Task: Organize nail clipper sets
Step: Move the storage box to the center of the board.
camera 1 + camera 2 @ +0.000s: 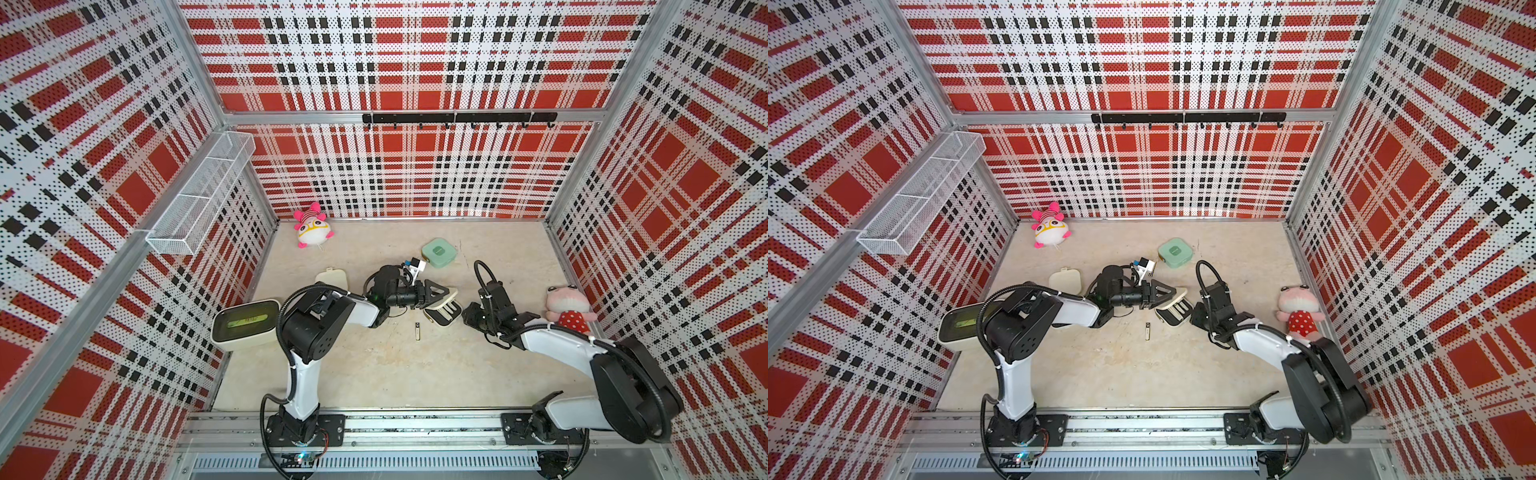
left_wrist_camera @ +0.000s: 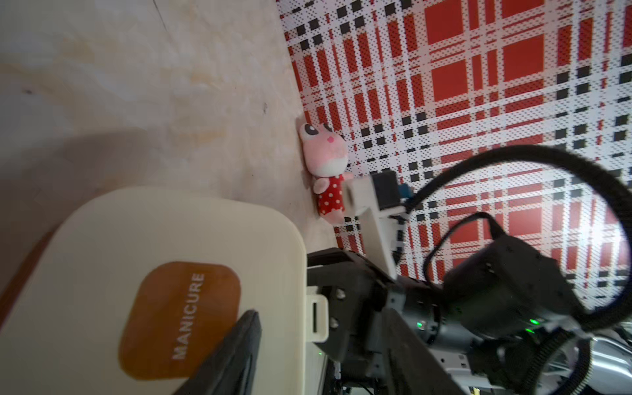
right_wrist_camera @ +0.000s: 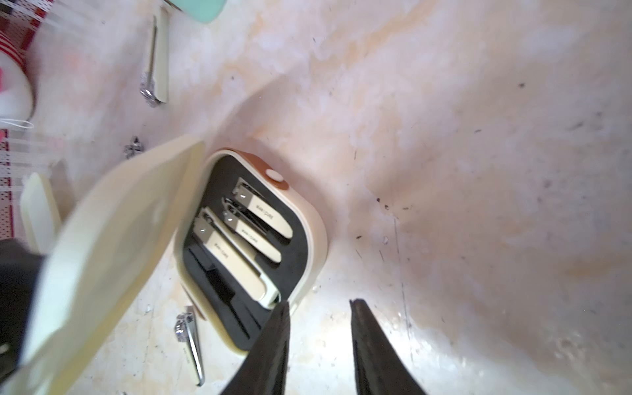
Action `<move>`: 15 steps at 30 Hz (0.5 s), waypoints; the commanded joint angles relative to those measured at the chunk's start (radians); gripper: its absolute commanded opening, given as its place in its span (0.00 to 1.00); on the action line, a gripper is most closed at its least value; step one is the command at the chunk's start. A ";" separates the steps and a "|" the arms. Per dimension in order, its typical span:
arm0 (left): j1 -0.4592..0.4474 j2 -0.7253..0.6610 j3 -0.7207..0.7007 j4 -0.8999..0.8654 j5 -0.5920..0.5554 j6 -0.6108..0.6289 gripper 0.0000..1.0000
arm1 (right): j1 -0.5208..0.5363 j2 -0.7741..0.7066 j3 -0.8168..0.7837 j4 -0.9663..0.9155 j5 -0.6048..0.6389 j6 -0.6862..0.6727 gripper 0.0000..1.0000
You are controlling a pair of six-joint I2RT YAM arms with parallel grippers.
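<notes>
A loose clipper lies beside the open case.

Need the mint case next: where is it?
In both top views the mint green case lies closed on the table, right of centre, just beyond the open cream case.

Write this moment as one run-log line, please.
left tool: open by cream case lid | right tool: open by black tray | loose clipper: on table

The left arm and right arm are clad in glossy white shells between matte black joint housings; black corrugated cable conduits are looped alongside each.
</notes>
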 commanded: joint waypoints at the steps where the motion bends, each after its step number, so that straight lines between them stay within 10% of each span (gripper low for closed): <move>1: -0.020 -0.013 0.046 -0.246 -0.074 0.166 0.60 | -0.006 -0.071 0.005 -0.060 0.029 0.019 0.34; 15: -0.049 0.045 0.162 -0.666 -0.314 0.346 0.57 | 0.103 0.025 0.059 0.028 -0.003 0.099 0.34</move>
